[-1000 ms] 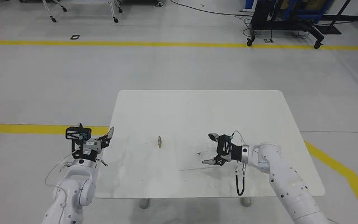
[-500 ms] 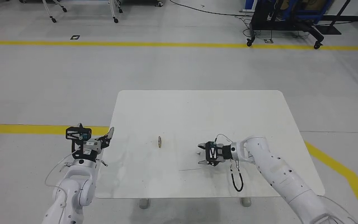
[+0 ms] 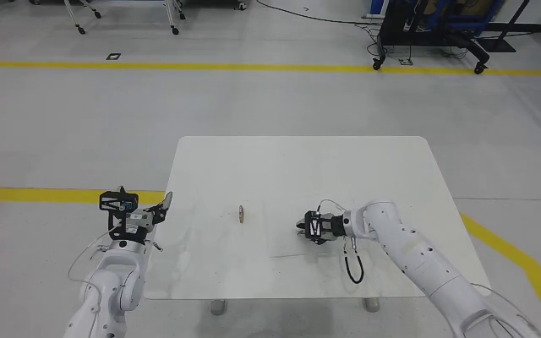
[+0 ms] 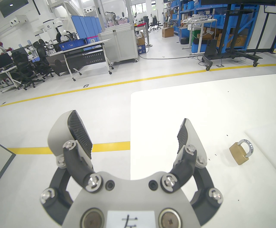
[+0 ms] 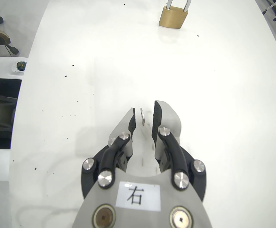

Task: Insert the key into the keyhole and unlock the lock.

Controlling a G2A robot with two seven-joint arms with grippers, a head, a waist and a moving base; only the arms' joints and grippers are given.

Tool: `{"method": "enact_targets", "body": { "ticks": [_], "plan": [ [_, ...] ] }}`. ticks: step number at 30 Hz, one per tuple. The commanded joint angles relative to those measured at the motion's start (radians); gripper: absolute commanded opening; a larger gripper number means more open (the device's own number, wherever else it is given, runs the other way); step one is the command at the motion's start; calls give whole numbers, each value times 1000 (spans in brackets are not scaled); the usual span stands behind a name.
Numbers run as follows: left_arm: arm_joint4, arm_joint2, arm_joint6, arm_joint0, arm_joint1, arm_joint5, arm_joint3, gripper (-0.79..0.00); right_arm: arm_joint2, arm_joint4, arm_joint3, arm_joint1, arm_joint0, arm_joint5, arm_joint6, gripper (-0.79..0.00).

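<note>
Right fingers (image 5: 156, 118) straddling key (image 5: 142, 116), lock (image 5: 173, 19) ahead

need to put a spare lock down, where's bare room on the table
The far half of the table, beyond the padlock and the right end effector, is bare. Tightest spot: around the key at that end effector.

label (image 5: 138, 196) on right pincer (image 5: 144, 108): 右 | label (image 4: 130, 220) on left pincer (image 4: 129, 118): 左, partly cut off
</note>
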Motion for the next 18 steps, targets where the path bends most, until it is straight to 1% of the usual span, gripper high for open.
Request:
{"method": "enact_targets", "body": {
  "ticks": [1,10,18],
  "plan": [
    [0,0,0,0,0,0,0,0,-8,-1,5,-2,8,1,-3,-785],
    [0,0,0,0,0,0,0,0,-12,-32,5,6,10,1,-54,-785],
    [0,0,0,0,0,0,0,0,-1,-58,-25,20,-6,8,-95,-785]
  ]
}}
